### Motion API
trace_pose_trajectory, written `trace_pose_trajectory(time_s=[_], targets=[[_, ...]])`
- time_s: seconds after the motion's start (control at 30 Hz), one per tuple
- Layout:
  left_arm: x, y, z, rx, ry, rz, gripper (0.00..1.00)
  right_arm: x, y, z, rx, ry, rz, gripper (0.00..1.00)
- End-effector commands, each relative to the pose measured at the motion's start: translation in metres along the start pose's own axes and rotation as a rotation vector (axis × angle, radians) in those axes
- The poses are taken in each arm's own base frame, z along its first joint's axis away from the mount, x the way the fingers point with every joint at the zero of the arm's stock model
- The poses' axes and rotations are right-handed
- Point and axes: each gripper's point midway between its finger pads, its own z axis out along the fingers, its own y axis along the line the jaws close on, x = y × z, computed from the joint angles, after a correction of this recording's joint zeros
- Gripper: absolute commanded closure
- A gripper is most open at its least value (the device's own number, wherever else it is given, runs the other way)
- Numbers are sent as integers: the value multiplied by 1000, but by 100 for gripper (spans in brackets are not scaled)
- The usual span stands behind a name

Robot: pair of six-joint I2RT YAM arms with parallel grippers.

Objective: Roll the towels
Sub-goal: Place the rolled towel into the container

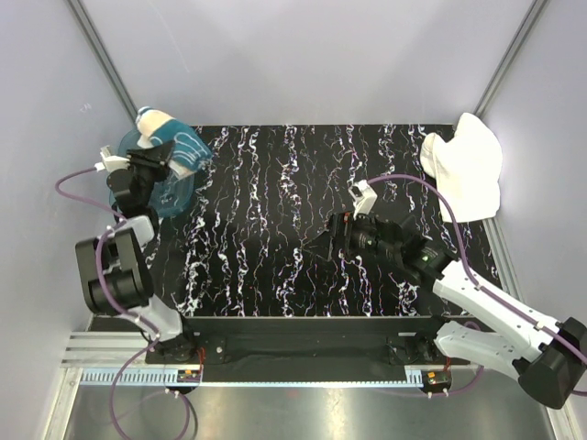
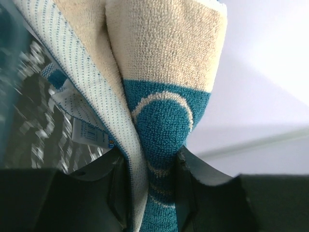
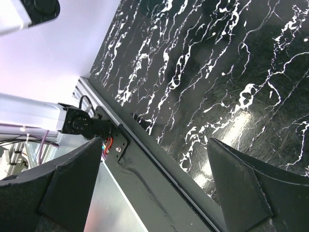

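The black white-veined tabletop (image 1: 275,229) is seen filling the middle of the top view, and its near edge is shown in the right wrist view.

The white towel (image 1: 466,174) is laid in a loose, crumpled heap at the far right corner. Its right side is draped over the edge of the tabletop, and it is not rolled. It is touched by neither arm.

The translucent teal tub (image 1: 170,200) is placed at the far left corner, and it is partly hidden by the left arm above it.

The patterned towel (image 1: 188,149) is found at the far side of the tub, bunched and held up by the left tool. In the left wrist view its cream terry and a teal patch with a pale ring (image 2: 164,72) are shown close up, folded into a thick ridge. A small white label (image 2: 89,133) is seen on its dotted inner side.

The left tool (image 2: 152,193) is clamped on a fold of the patterned towel, with the cloth pressed between the two dark fingers (image 2: 118,188).

The right tool (image 3: 154,145) is held over the bare tabletop right of centre, well apart from the white towel. Its fingers are spread wide and nothing is held between them.
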Motion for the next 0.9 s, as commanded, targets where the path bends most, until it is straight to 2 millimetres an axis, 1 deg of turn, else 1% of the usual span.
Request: trace_pose_trajectory(time_s=[0.0,0.03,0.07,0.1,0.13,0.17,0.27,0.3,0.33,0.37,0.4,0.43,0.47,0.5,0.53,0.57,0.6,0.63,0.67,0.7,0.8,0.83,0.87], targets=[[-69,-27,19,103,-259,67,100,-2,2,3,-4,-4,-29,3],[-83,-27,24,98,-325,69,100,1,-1,6,3,8,-28,3],[-90,-22,27,88,-355,69,100,1,-2,8,6,9,-35,3],[-94,-7,32,63,-377,60,100,1,-3,10,9,15,-36,3],[-104,0,35,40,-426,52,100,5,-8,15,22,32,-35,3],[-110,10,41,22,-447,47,100,4,-9,17,24,36,-38,3],[-122,31,51,-43,-525,45,100,8,-12,27,26,64,-47,3],[-126,35,54,-62,-541,58,100,9,-14,30,28,70,-46,3],[-128,49,57,-124,-556,58,100,13,-17,34,34,86,-45,3],[-128,51,65,-142,-558,78,100,12,-18,37,35,88,-51,3],[-127,56,68,-164,-565,85,100,12,-19,39,36,93,-53,3],[-126,65,71,-201,-586,82,100,16,-21,43,37,109,-50,3],[-123,77,76,-229,-589,78,100,17,-23,45,39,112,-49,3],[-126,74,84,-218,-598,76,100,18,-26,48,45,121,-47,3],[-124,79,90,-228,-598,62,100,21,-27,49,46,127,-45,3],[-119,97,98,-252,-585,51,100,21,-28,51,45,128,-47,3],[-122,93,107,-231,-589,42,100,23,-30,53,50,135,-47,3],[-118,96,113,-229,-587,31,100,23,-32,54,54,136,-50,3],[-112,110,117,-259,-585,30,100,25,-34,55,56,143,-54,3],[-114,108,122,-260,-595,33,100,26,-38,57,66,148,-51,3],[-106,135,122,-384,-632,45,100,26,-45,60,83,162,-52,3],[-105,136,124,-400,-637,47,100,26,-46,60,84,164,-52,3],[-103,141,125,-418,-642,47,100,25,-48,61,86,166,-55,3]])
